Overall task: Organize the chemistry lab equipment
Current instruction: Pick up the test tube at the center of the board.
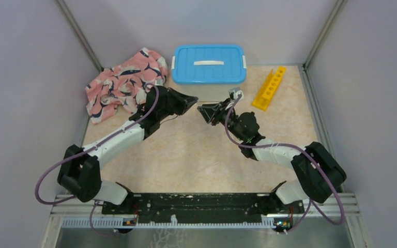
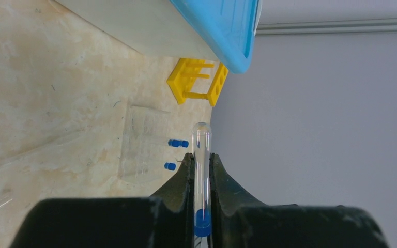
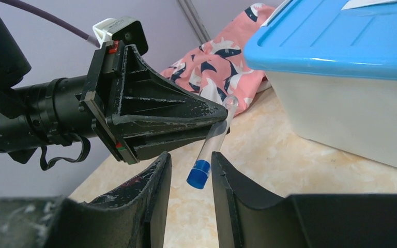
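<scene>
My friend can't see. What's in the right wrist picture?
The left gripper pinches a thin clear tube, and its blue cap hangs between the open fingers of the right gripper. Behind sit a white bin with a blue lid and a pink whale cloth.

table [image 1: 186, 155]: bin [image 1: 209, 64] far centre | cloth [image 1: 124, 85] left of it | rack [image 1: 269, 88] right of it

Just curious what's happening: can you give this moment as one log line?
left gripper shut on tube | right gripper open around its blue cap | likely handover midair
</scene>
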### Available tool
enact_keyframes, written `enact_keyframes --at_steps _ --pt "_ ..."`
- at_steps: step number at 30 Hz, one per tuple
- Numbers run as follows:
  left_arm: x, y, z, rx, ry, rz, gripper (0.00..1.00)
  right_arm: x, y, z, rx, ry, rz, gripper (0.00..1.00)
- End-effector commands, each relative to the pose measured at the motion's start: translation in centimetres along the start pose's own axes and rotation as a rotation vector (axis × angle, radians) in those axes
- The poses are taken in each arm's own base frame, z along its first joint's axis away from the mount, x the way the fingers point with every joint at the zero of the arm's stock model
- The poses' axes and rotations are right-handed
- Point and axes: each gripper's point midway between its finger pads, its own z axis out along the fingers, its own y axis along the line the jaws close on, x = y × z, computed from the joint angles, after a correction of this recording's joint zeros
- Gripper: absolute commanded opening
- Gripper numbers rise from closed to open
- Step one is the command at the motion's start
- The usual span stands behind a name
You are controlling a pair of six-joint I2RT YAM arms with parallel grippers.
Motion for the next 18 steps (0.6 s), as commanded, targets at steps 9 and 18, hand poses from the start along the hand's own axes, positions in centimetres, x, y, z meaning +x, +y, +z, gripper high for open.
enact_keyframes --at_steps 9,18 --pt "0.2 -2.4 0.2 0.056 0.021 -0.074 0.0 -2.6 2.3 1.8 -0.078 -0.08 0.028 0.34" --pt "0.0 -2.9 -0.3 0.067 0.001 -0.053 0.0 -2.5 0.8 1.5 0.004 -0.086 0.018 0.38"
